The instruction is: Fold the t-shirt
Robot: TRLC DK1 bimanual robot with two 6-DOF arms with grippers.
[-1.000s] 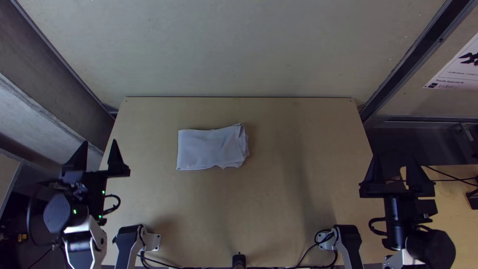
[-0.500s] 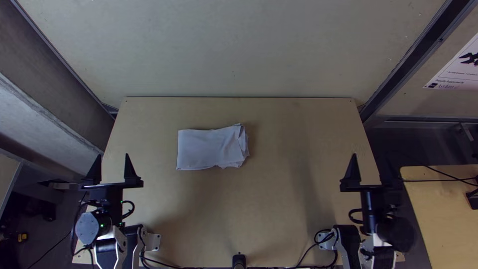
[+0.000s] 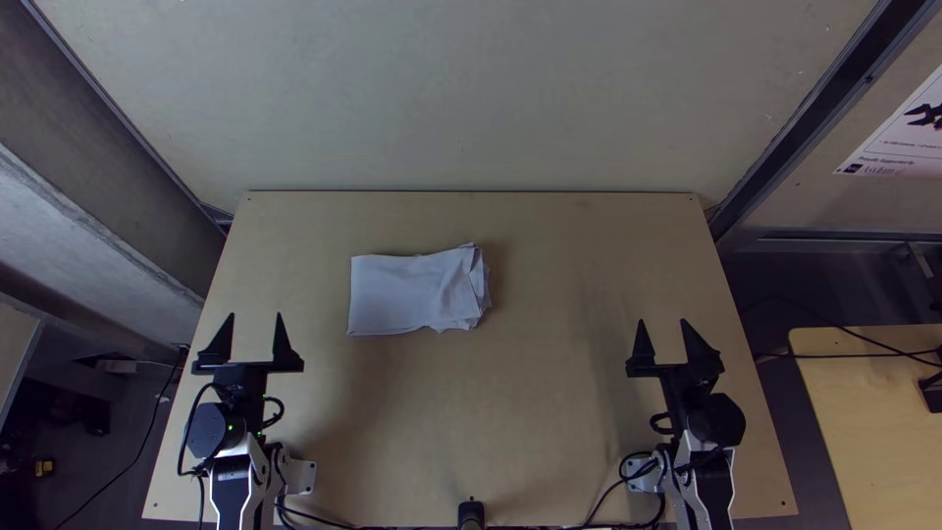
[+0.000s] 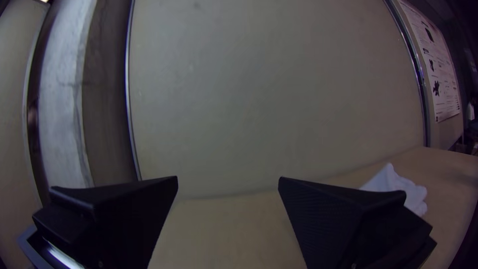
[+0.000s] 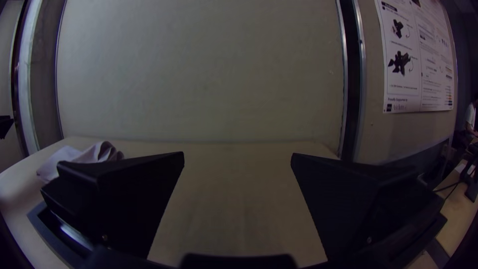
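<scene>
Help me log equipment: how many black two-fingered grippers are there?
2: the left black gripper over the left side of the light wooden table, and the right black gripper over its right side. Neither is hidden.

I have the t-shirt (image 3: 407, 294) folded in a rough rectangle on the table (image 3: 530, 412), well apart from my left gripper (image 3: 255, 316) and right gripper (image 3: 662, 323), each with 2 fingers spread.
</scene>
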